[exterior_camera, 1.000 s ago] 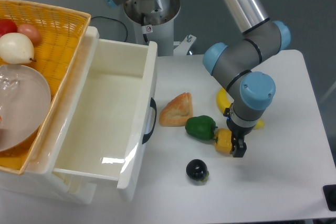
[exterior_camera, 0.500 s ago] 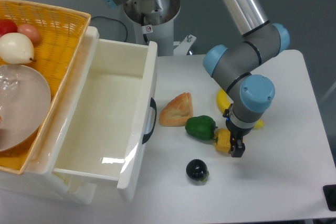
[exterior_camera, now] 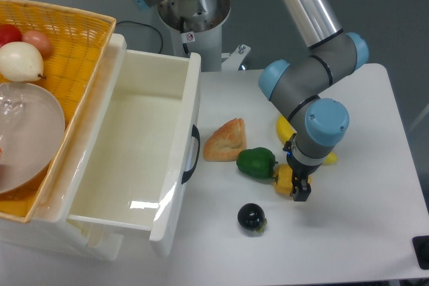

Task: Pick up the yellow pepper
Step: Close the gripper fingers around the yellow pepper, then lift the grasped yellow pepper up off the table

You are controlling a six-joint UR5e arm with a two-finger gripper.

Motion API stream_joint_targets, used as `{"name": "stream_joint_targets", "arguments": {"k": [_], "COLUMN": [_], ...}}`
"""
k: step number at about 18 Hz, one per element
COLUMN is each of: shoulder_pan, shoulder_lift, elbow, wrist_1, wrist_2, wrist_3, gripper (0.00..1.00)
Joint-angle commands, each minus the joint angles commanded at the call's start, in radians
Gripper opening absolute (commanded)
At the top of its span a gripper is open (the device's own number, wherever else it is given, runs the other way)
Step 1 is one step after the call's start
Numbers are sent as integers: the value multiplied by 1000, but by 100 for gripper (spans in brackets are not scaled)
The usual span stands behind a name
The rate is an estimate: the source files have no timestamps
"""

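On the white desk [exterior_camera: 362,232], right of the green pepper [exterior_camera: 255,163], the yellow pepper [exterior_camera: 283,179] sits low between the fingers [exterior_camera: 301,191], seemingly closed on it, with the lift not yet done.

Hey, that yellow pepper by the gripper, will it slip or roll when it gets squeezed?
The yellow pepper looks glossy and rounded, so it may slip in the gripper. It probably rolls if nudged, likely into the green pepper alongside.
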Motion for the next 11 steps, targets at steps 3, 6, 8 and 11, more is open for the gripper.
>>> {"name": "stream_joint_targets", "arguments": {"k": [3, 6, 8, 11], "shoulder_pan": [0, 0, 0, 3], "shoulder_lift": [0, 2, 3, 14], "elbow": [2, 3, 6, 18], "wrist_1": [-2, -3, -5, -9], "wrist_2": [0, 0, 0, 0], "wrist_3": [-5, -8, -21, -25], "gripper": [62, 49, 40, 36]}}
